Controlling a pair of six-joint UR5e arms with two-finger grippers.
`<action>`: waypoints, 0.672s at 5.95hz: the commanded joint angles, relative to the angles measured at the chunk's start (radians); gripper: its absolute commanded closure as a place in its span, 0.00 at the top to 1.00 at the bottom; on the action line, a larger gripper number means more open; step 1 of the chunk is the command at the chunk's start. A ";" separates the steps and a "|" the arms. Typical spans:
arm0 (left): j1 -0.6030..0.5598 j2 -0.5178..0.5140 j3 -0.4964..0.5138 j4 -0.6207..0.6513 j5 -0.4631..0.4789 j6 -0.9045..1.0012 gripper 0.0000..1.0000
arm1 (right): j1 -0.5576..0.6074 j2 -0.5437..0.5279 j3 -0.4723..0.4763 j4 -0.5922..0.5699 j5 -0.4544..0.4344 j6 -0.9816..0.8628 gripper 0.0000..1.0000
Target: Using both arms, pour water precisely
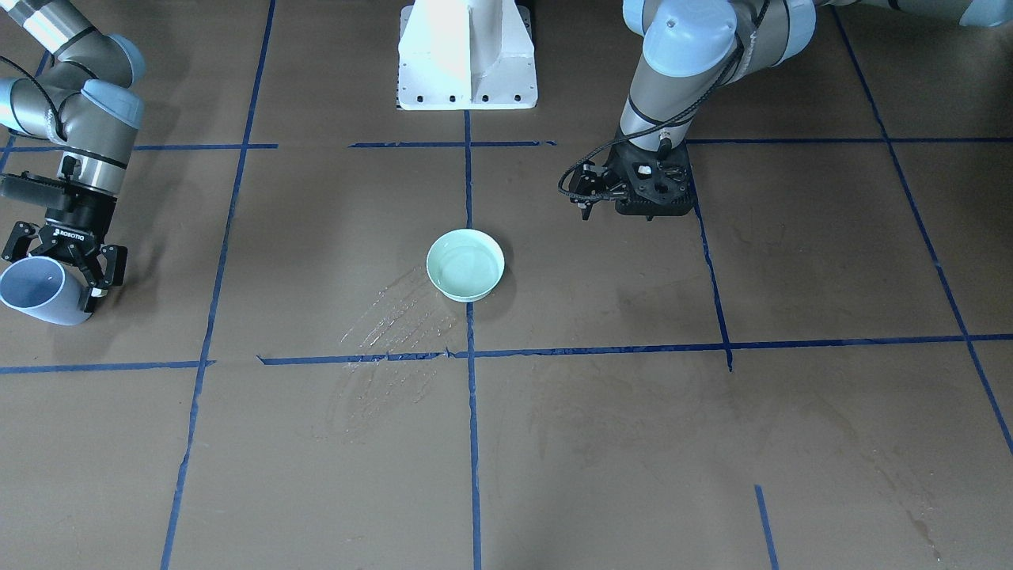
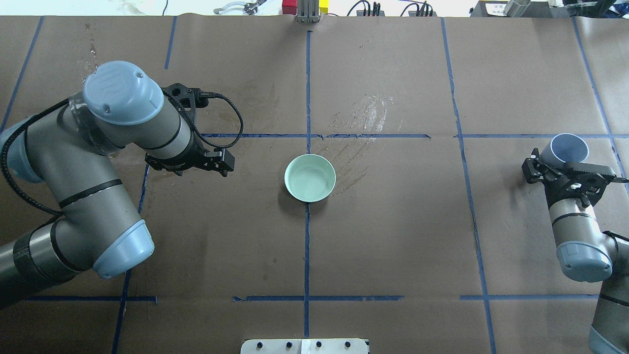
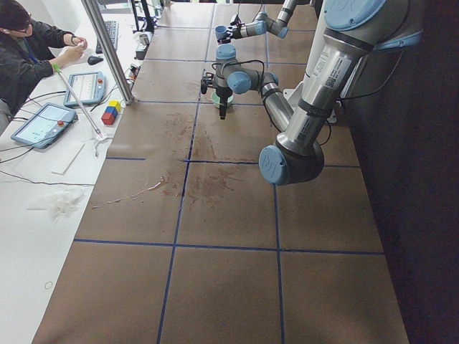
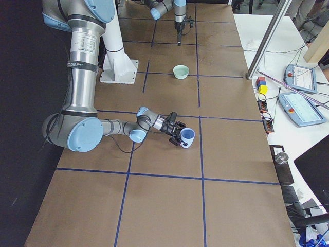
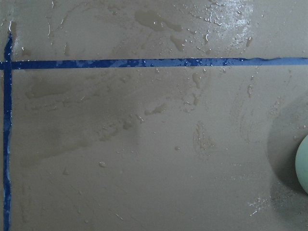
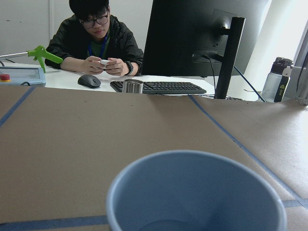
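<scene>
Two grippers, read left to right across the overhead view. My left gripper (image 1: 653,202) hangs pointing down at nine o'clock from the bowl (image 2: 310,177), well apart from it. Its fingers are wide open. The pale green bowl sits at the centre of the table (image 1: 601,443), and the water (image 1: 465,263) shows in it as a faint glossy skin, with wet smears (image 2: 366,120) on the paper at one o'clock from it. Far out at three o'clock, my right gripper (image 1: 59,269) is open around the side wall of a grey-blue cup (image 2: 567,147). I cannot make out whether any water is left inside. I judge the cup light and thin-walled, likely to flex if squeezed hard and slick if wet, so a hold on the wall below the rim suits it. The bowl looks stiff, but it may skate on damp paper, and the water will slosh if moved sharply.
</scene>
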 commanded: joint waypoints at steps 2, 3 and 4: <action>0.000 0.000 0.002 -0.002 0.000 0.003 1.00 | 0.013 0.012 -0.016 0.003 -0.005 0.003 0.71; 0.000 0.000 0.000 0.000 0.000 0.003 1.00 | 0.016 0.013 -0.013 0.005 -0.005 0.003 0.32; 0.000 0.000 0.000 0.000 0.000 0.000 1.00 | 0.021 0.012 -0.002 0.006 -0.005 0.003 0.13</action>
